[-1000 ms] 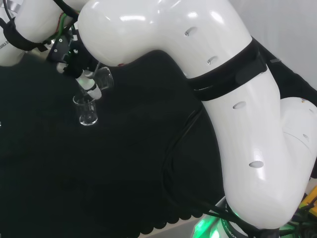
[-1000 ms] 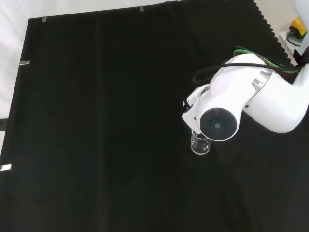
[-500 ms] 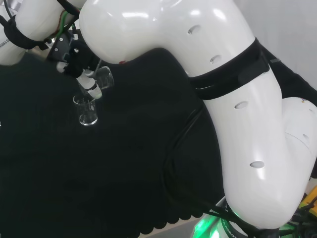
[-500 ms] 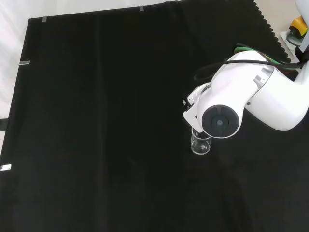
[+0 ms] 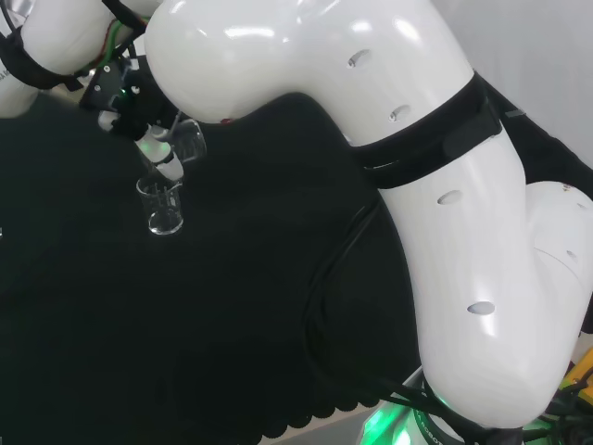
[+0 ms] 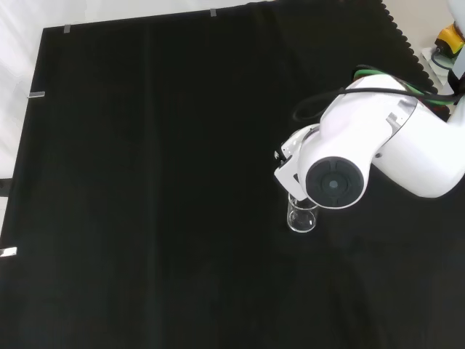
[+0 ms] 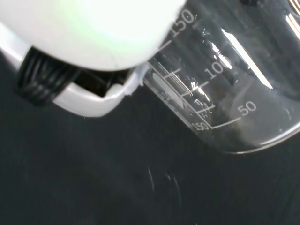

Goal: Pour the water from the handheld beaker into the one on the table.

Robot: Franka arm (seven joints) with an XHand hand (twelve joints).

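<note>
My head view: camera behind and above arm base, facing over white arm links point(image 5: 445, 185) toward black cloth point(image 5: 232, 306), mid range. My front view: opposite side, high, looking down on cloth point(image 6: 145, 182), scalloped edge at top right corner. Both share standing beaker point(image 5: 164, 206) point(image 6: 301, 217). My wrist view: very close, past hand point(image 7: 89, 47) onto tilted beaker point(image 7: 225, 84).

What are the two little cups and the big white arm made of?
The held beaker and the beaker on the table look like clear glass, perhaps plastic: see-through, with bright glints and printed marks on the held one. The arm seems to be glossy white plastic, showing soft reflections.
</note>
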